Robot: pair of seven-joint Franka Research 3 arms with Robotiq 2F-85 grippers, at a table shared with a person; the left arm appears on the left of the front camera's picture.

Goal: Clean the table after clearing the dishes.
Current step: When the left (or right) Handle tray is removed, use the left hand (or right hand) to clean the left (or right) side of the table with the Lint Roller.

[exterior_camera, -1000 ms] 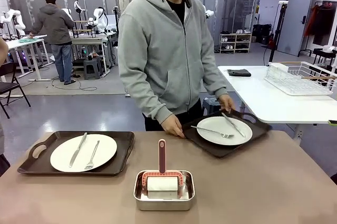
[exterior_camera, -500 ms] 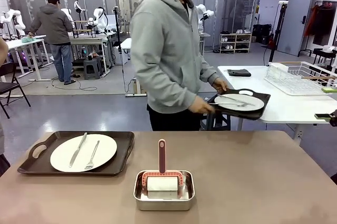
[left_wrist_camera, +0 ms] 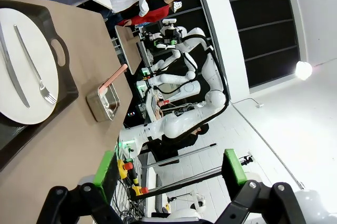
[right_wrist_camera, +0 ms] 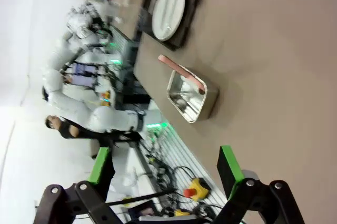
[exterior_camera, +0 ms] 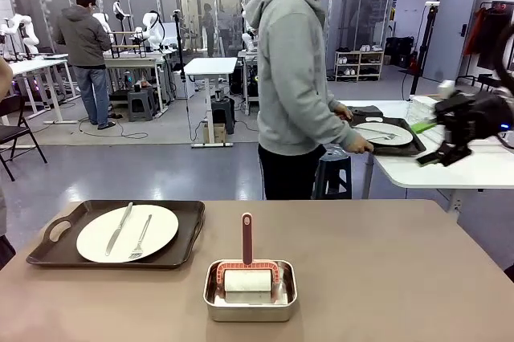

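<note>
Table (exterior_camera: pixel 401 278), tan top: at left a dark tray (exterior_camera: pixel 193 225) with white plate (exterior_camera: pixel 127 233), knife and fork, not yet cleared; at centre, by the near edge, a steel pan (exterior_camera: pixel 250 302) holding a pink-handled cleaning tool (exterior_camera: pixel 246 238), untouched. Further right, off the table, a person's hand (exterior_camera: pixel 361 147) holds the second tray (exterior_camera: pixel 401 149) at the white side table (exterior_camera: pixel 482 173); judged half cleared, wiping not begun. Left gripper (left_wrist_camera: pixel 169 169) and right gripper (right_wrist_camera: pixel 164 168): jaws wide apart, nothing between them.
</note>
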